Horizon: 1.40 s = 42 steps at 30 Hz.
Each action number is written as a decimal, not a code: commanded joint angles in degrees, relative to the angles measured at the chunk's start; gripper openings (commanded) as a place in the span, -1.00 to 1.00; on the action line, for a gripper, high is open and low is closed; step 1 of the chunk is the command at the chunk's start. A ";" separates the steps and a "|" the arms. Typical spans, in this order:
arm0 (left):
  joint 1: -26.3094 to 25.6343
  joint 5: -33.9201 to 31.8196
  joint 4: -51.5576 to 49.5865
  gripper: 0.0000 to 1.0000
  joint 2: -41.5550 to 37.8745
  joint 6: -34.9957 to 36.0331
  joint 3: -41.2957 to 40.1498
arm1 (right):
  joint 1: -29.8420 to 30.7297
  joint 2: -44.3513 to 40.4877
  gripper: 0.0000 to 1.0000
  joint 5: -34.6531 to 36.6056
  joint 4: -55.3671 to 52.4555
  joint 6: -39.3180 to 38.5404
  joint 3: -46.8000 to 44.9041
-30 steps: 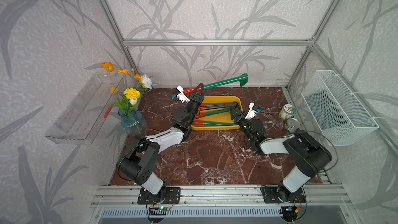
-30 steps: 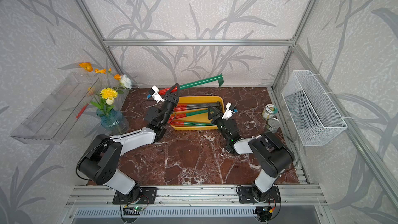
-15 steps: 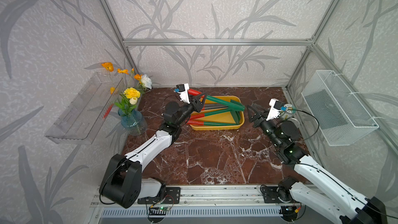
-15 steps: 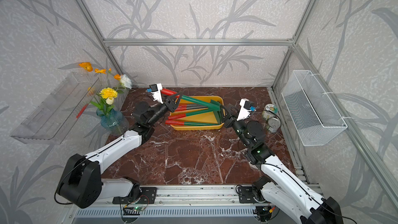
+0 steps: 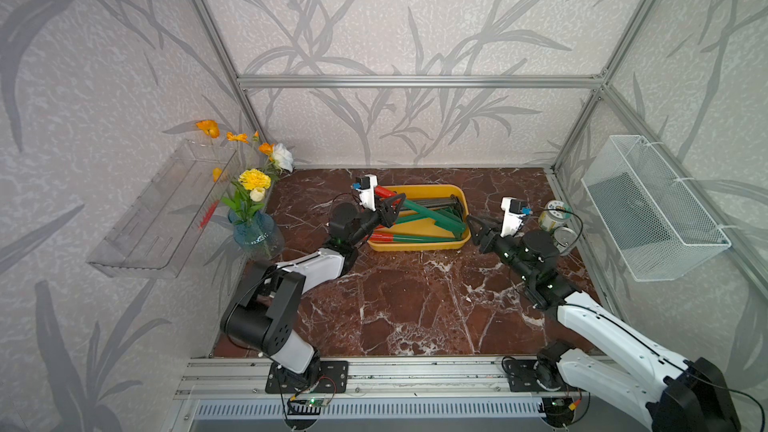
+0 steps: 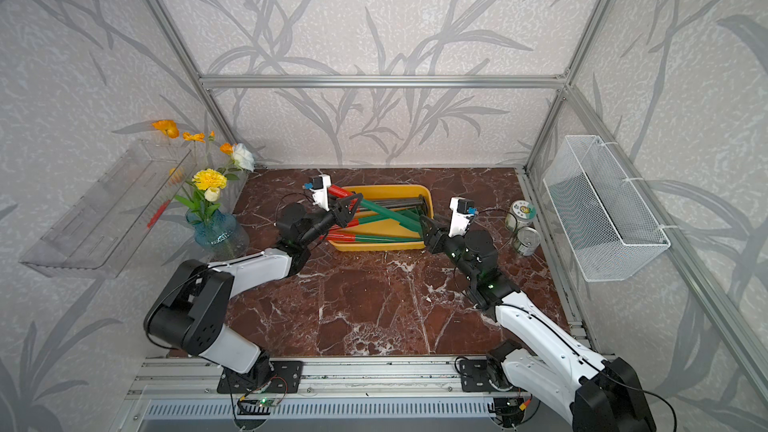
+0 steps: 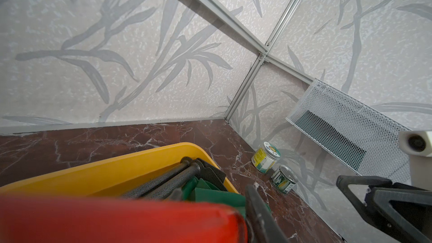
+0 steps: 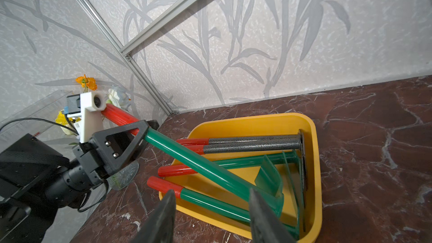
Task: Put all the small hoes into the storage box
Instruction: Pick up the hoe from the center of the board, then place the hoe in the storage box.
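Left gripper (image 5: 392,206), clamped on the small hoe (image 8: 198,167) whose blade seemingly rests inside the storage box (image 8: 314,150), should lower the handle before releasing; right gripper (image 5: 476,229) jaws apart, empty.

Grey leaf-patterned walls (image 5: 395,14), bare aluminium frame (image 5: 415,81), white-veined red-brown marble floor (image 5: 395,305), soft even light.

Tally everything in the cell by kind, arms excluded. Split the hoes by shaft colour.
Green hoes: 3
Grey hoes: 2
Yellow tray: 1
Jar: 1
Tin can: 1
Flower vase: 1
Wire basket: 1
Clear shelf: 1
Total: 11
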 commanded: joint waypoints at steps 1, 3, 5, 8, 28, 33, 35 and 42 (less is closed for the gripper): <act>0.47 2.84 13.72 -1.00 2.73 -1.40 3.67 | -1.25 0.13 0.00 -1.40 1.18 -0.21 0.02; 0.66 4.30 15.82 -1.00 4.83 -1.41 4.03 | -1.68 0.44 -0.02 -1.75 1.20 -0.12 -0.08; 1.00 5.50 17.37 -1.00 6.40 -1.36 3.89 | -1.89 0.94 -0.03 -1.84 1.40 -0.16 -0.11; 1.71 7.61 19.11 -1.00 7.76 -1.38 2.80 | -2.19 2.17 -0.04 -2.42 1.75 -0.12 0.15; 4.34 13.54 22.93 -0.89 17.77 -3.54 -4.94 | -1.58 26.18 -0.09 -14.86 -0.64 -2.42 14.49; 4.23 13.06 19.31 -0.61 16.30 -2.46 -6.05 | -0.36 31.80 -0.11 -15.72 -2.14 -4.51 17.11; 4.27 12.66 18.18 -0.51 16.19 -2.84 -6.32 | -0.41 33.18 -0.12 -14.90 -1.55 -5.32 17.27; 4.13 12.19 14.28 -0.32 15.25 -3.01 -7.21 | -0.26 38.00 -0.13 -15.89 0.92 -5.44 19.03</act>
